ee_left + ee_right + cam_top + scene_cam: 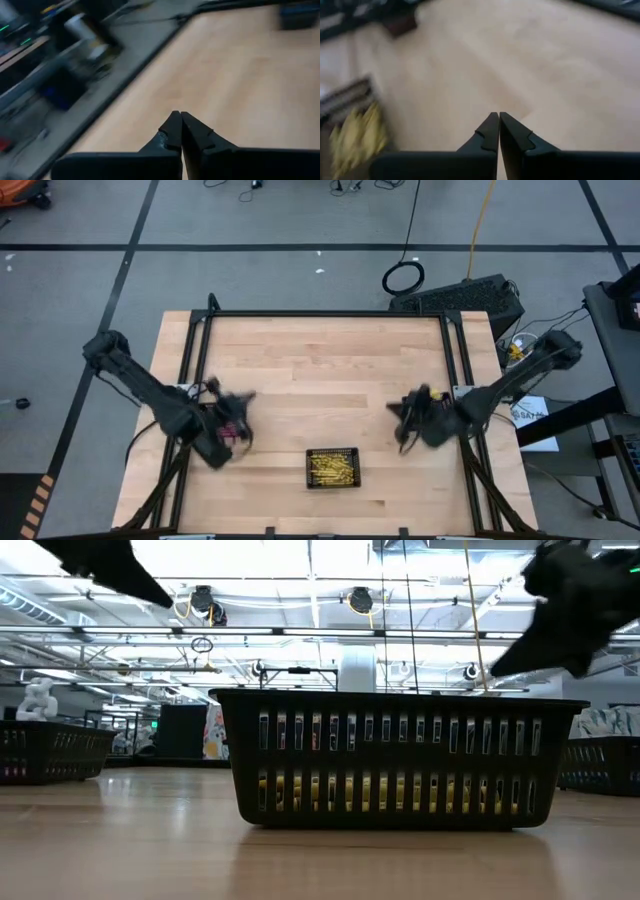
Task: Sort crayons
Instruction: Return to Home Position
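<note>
1 black mesh bin sits at the table's front centre, full of yellow crayons. To the bin's left, well apart from it, the left gripper hangs over a bin of pink crayons, fingers pressed together, holding nothing. To the bin's right, also apart, the right gripper hangs with fingers closed tight, empty. Its wrist view catches the crayons off to one side. Low view: crayons lie along the bin's floor, with both arms above it. The far left bin and far right bin stand at that view's edges, contents too dim to tell there.
</note>
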### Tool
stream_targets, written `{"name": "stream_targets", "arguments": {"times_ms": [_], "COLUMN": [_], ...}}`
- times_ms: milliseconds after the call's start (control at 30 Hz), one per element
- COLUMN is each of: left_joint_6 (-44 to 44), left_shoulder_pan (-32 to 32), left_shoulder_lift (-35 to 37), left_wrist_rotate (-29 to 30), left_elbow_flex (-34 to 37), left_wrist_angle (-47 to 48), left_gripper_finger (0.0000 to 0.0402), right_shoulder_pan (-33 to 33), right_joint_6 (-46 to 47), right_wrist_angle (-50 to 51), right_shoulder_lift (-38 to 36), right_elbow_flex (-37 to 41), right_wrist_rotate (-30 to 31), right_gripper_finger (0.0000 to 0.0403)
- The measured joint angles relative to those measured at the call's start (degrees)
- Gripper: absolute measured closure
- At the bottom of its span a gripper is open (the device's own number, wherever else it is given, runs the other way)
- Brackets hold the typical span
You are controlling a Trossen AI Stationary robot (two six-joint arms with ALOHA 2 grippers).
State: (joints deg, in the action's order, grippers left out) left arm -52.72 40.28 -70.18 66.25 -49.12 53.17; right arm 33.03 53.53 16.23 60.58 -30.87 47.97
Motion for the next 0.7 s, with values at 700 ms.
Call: {"name": "stream_targets", "arguments": {"times_ms": [700], "left_joint_6": [37.4], "left_shoulder_pan": [-14.4], "left_shoulder_lift": [42.2], "left_wrist_rotate": [-16.9], "left_elbow_flex": [16.7], "left_wrist_angle": [-22.5], "left_gripper_finger": [0.0402], "right_shoulder_pan": [-30.0], "right_joint_6": [-40.1], "right_wrist_angle": [-5.7], "right_shoulder_lift": [-42.6], "right_elbow_flex": [10.0], "right_wrist_rotate": [-40.7], "right_gripper_finger": [0.0403]}}
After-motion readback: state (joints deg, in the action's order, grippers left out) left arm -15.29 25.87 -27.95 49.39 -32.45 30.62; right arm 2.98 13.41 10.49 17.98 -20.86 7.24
